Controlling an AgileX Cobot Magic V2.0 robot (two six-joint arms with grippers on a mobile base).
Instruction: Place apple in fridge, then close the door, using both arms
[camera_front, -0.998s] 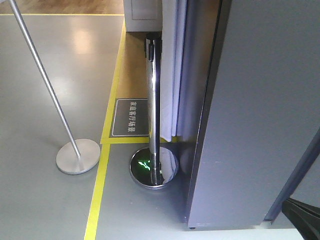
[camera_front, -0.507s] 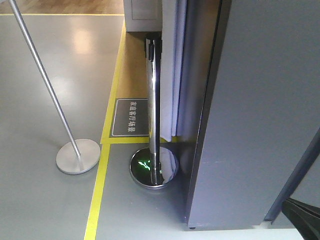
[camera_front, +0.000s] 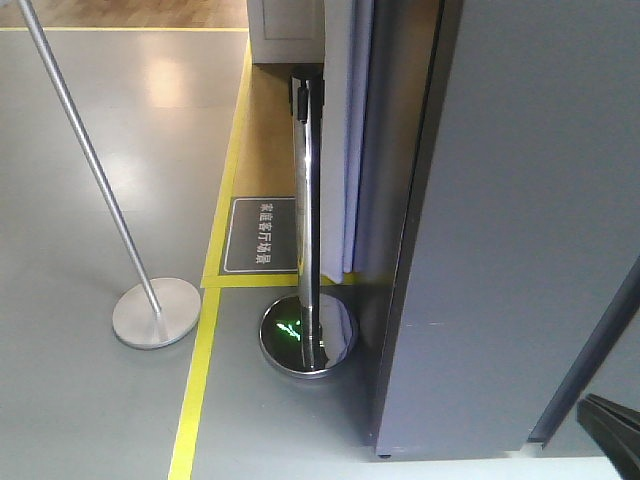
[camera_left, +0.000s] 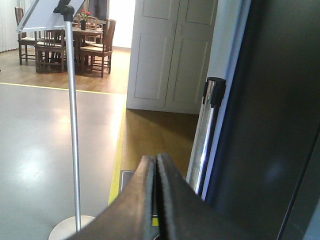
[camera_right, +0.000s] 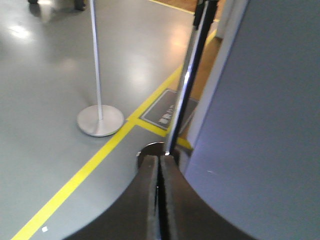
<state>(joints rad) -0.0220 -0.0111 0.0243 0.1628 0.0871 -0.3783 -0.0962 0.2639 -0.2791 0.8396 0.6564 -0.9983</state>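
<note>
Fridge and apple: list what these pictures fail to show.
- Apple: in no view.
- Fridge interior: hidden in every view; only its grey outside shows.
- Door: shut or ajar cannot be told.
- Left gripper and right gripper: fingers pressed together, nothing seen between them; their bases are cut off by the frame's bottom edge.

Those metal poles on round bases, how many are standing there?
2. A shiny chrome post stands right beside the grey fridge; a thinner matte pole stands further left on the grey floor. Others may be out of view.
</note>
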